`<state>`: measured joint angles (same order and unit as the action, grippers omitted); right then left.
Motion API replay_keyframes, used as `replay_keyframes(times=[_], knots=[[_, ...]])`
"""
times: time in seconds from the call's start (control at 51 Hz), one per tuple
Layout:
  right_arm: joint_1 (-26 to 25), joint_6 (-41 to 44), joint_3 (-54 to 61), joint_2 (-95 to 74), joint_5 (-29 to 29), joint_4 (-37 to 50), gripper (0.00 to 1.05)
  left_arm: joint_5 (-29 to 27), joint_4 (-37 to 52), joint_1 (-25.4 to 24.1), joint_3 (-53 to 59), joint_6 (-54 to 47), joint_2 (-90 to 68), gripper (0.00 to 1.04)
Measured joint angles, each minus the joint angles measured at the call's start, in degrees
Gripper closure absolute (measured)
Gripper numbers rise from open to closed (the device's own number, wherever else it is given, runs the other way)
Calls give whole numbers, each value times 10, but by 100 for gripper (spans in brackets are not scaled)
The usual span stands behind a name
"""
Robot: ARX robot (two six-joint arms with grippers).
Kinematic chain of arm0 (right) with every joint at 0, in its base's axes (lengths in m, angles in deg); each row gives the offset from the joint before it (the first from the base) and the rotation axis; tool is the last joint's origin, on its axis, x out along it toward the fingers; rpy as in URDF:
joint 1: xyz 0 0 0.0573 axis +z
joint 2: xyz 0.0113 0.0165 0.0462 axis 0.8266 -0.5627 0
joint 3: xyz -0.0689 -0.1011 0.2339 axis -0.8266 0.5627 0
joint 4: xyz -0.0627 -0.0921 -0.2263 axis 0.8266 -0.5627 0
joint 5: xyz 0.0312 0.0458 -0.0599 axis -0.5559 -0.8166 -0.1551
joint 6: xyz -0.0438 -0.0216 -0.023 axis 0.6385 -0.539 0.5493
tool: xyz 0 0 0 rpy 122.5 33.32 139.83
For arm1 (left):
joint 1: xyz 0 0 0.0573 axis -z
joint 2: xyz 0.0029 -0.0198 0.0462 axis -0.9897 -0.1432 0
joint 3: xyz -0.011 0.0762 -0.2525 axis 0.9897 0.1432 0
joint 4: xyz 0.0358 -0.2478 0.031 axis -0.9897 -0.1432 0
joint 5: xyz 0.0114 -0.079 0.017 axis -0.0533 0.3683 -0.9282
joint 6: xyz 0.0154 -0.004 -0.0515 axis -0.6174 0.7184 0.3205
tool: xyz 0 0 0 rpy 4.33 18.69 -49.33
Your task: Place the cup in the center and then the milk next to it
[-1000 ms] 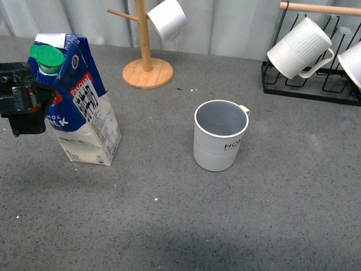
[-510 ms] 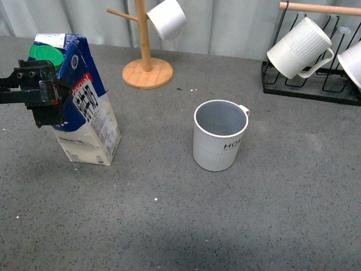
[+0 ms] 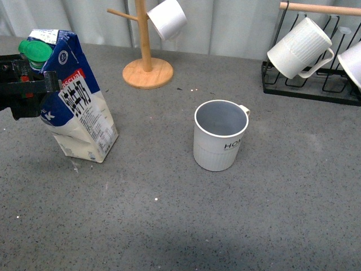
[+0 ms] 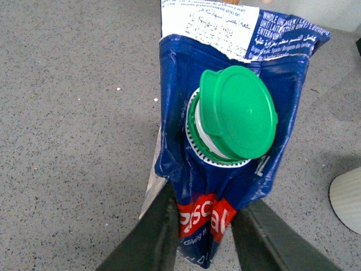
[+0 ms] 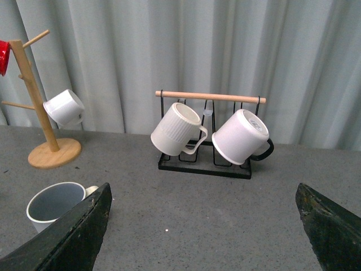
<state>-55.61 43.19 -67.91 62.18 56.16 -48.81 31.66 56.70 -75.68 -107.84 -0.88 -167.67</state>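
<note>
Pascual milk (image 3: 79,110) now tilted, "HOM" cup (image 3: 217,144)

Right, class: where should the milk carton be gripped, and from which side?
Probably best to grip the milk carton across its flat upper walls, just under the green cap, coming from the robot's left: the cup stands on its other side.

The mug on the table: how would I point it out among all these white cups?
On the grey table, look near the middle, in front of the wooden mug tree and the black wire rack. The mug stands upright there; unlike the hanging white cups, it has black lettering and a grey-blue inside.
</note>
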Motion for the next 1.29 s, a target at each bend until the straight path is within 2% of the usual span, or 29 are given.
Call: replay_keyframes(times=[0.118, 0.196, 0.431, 0.588, 0.745, 1.157, 1.196, 1.294], knots=[[0, 0, 0, 0, 0, 0, 9, 2, -5, 8, 0, 6, 9, 94], [0, 0, 0, 0, 0, 0, 9, 3, -7, 17, 0, 10, 18, 101], [0, 0, 0, 0, 0, 0, 9, -27, 2, 67, 0, 21, 30, 101], [0, 0, 0, 0, 0, 0, 9, -80, 24, 146, -14, 41, 0, 101], [0, 0, 0, 0, 0, 0, 9, -112, 38, 194, -40, 45, -44, 101], [0, 0, 0, 0, 0, 0, 9, -132, 18, 230, -66, 44, -75, 101], [0, 0, 0, 0, 0, 0, 9, -136, 17, 231, -68, 44, -75, 98], [0, 0, 0, 0, 0, 0, 9, -143, 11, 231, -71, 43, -75, 76]])
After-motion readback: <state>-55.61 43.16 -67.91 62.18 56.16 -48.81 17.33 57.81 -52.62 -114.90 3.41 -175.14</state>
